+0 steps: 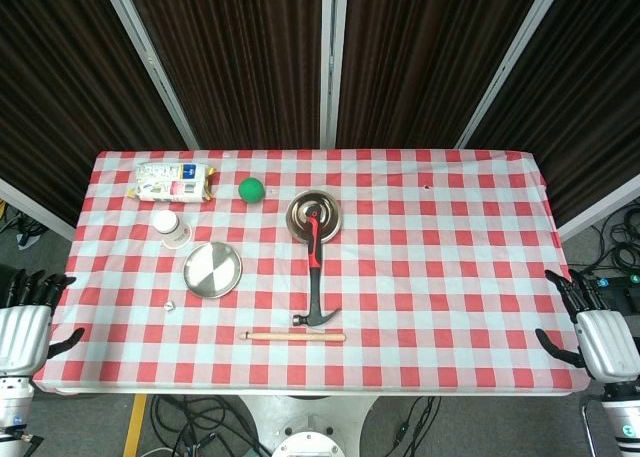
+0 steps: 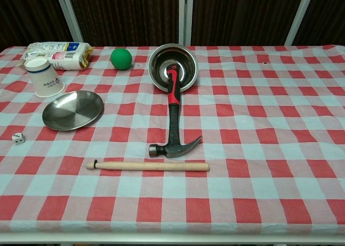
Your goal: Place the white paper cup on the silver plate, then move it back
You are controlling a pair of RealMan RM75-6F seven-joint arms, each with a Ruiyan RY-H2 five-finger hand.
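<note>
The white paper cup (image 1: 171,229) (image 2: 43,77) stands upside down on the checked cloth, just behind the silver plate (image 1: 212,270) (image 2: 73,110) and apart from it. The plate lies flat with nothing on it. My left hand (image 1: 28,327) hangs off the table's front left corner, fingers apart, holding nothing. At the front right corner my right hand (image 1: 595,329) is likewise spread and holds nothing. Neither hand shows in the chest view.
A snack packet (image 1: 175,180) and a green ball (image 1: 251,188) lie at the back left. A hammer (image 1: 316,272) rests with its handle end in a steel bowl (image 1: 316,214). A wooden stick (image 1: 292,336) lies near the front, a small die (image 2: 18,139) left of it.
</note>
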